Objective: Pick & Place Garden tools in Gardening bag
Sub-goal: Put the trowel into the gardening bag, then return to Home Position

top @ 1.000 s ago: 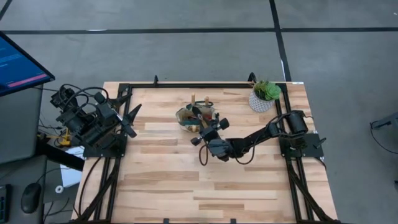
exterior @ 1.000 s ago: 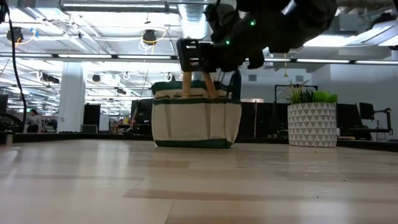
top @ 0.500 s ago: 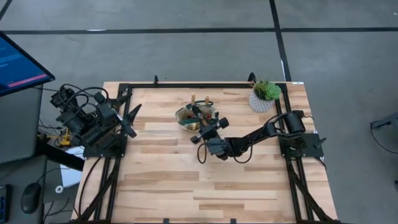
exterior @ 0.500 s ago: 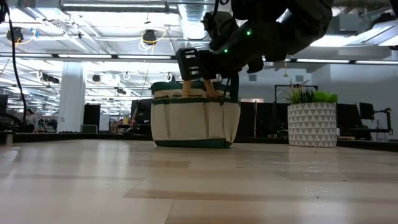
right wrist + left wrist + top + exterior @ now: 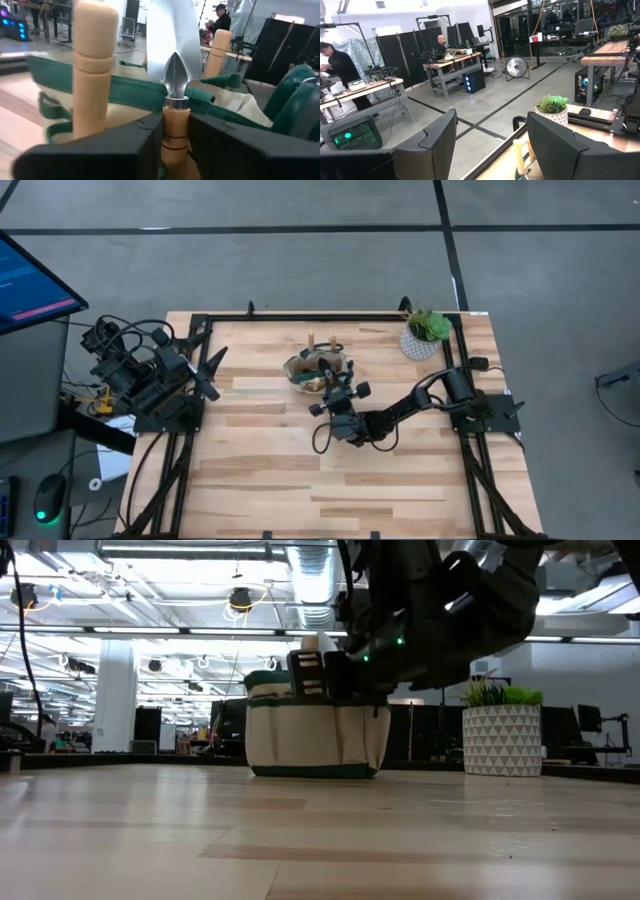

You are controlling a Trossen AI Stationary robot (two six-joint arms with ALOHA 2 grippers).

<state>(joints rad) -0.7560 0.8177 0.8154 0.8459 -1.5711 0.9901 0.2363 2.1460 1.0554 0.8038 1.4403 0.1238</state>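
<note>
The beige gardening bag [image 5: 312, 366] with green trim stands at the table's far middle; it also shows in the low view [image 5: 315, 735]. Two wooden tool handles [image 5: 95, 60] [image 5: 220, 50] stick up out of its mouth. My right gripper [image 5: 334, 391] is at the bag's near side, about level with its rim [image 5: 130, 92], and is shut on a trowel with a silver head [image 5: 172, 45]. My left gripper [image 5: 212, 368] is open and empty at the table's left edge. The shears and the glove do not show. My right gripper pinches the trowel's wooden handle [image 5: 175, 116] between its two fingers [image 5: 135, 140], just below the metal collar. The fingers come about level from the table's near side and lie across the handle. The trowel stands roughly upright, head up [image 5: 320, 643]. Its lower end is hidden.
A green plant in a white pot [image 5: 424, 335] stands at the far right corner and shows in the low view [image 5: 502, 735]. A black frame [image 5: 300, 317] runs along the table's far edge and sides. Bare wood lies across the table's near half [image 5: 330, 480].
My right gripper has gone a little toward the table's near edge and down, from above the bag's mouth to the level of its near rim, still shut on the trowel. In the low view it now hides the two handles in the bag.
</note>
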